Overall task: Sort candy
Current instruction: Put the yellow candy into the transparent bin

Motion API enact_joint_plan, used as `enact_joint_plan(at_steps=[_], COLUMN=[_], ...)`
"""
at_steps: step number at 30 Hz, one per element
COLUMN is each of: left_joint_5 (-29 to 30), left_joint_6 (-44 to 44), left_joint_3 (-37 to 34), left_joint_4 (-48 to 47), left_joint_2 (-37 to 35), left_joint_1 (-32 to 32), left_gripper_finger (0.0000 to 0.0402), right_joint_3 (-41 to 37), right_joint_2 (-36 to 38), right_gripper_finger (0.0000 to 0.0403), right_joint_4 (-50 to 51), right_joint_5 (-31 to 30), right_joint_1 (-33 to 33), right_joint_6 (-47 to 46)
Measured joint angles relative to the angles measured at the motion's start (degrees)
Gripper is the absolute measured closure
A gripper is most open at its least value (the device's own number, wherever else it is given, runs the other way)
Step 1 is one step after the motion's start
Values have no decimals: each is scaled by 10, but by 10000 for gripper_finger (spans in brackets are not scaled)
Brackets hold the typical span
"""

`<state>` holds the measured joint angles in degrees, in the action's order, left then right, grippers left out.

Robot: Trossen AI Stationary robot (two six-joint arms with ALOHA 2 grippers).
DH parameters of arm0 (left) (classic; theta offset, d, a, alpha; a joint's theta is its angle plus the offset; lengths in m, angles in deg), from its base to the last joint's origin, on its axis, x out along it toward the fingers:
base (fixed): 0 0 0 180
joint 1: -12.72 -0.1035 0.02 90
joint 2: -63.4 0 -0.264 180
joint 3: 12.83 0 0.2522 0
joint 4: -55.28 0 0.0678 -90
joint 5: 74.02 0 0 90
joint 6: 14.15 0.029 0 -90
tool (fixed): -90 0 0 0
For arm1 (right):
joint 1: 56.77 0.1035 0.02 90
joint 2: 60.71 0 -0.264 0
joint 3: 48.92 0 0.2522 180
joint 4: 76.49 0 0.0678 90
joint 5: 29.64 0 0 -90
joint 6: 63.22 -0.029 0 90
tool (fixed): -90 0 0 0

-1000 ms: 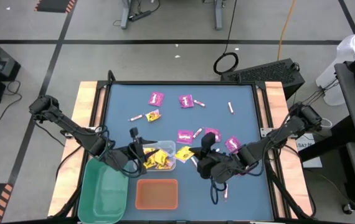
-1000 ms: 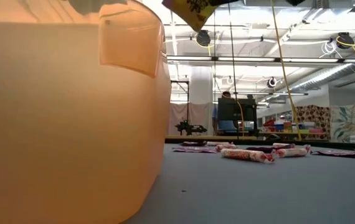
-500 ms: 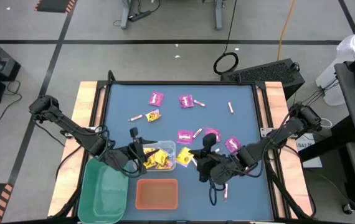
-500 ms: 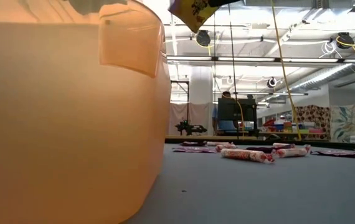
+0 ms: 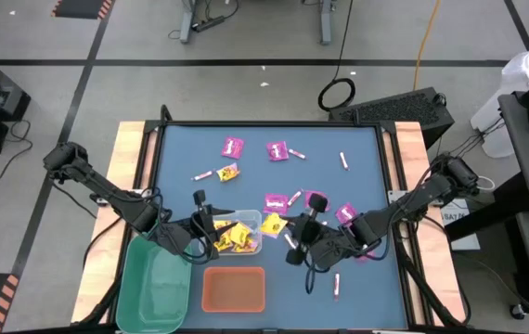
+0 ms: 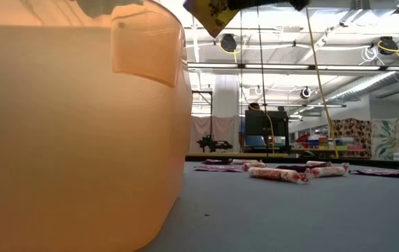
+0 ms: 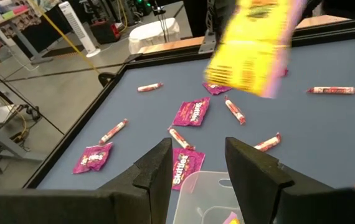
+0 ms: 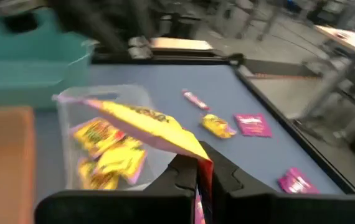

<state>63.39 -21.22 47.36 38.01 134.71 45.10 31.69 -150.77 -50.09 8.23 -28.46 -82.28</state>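
Yellow square candy packets [image 5: 232, 237] partly binned in clear plastic bin [image 5: 248, 219]; right hand [image 5: 288, 234] clamped on another yellow packet [image 5: 274, 225]; magenta packets [image 5: 233, 147], sticks unsorted; left hand [image 5: 201, 225] part-open, empty.

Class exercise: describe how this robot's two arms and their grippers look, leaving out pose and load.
Both arms are dark, slim and jointed, with black cables looping along them. The left gripper has two broad, flat, matt black fingers. The right gripper has matching black fingers. No markings are visible.

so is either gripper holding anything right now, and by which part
The right gripper pinches a yellow packet by one corner. The left gripper holds nothing, open over the clear bin.
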Motion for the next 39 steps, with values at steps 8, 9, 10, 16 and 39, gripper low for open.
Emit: enact_joint_plan(at_steps=[8, 9, 10, 16, 39], left_joint_5=[0, 0, 0, 0, 0], left_joint_6=[0, 0, 0, 0, 1], left_joint_3=[0, 0, 0, 0, 0], left_joint_4=[0, 0, 0, 0, 0], left_joint_2=[0, 0, 0, 0, 0], left_joint_1=[0, 0, 0, 0, 0], left_gripper_finger=[249, 249, 249, 249, 249], right_joint_3=[0, 0, 0, 0, 0], right_joint_2=[0, -1, -3, -7, -132], right_gripper_finger=[403, 403, 403, 403, 403], right_joint_4=[56, 58, 59, 60, -169], right_joint_5=[55, 56, 56, 60, 219], right_joint_1=[-43, -45, -47, -55, -95], right_joint_6=[-89, -94, -96, -99, 49])
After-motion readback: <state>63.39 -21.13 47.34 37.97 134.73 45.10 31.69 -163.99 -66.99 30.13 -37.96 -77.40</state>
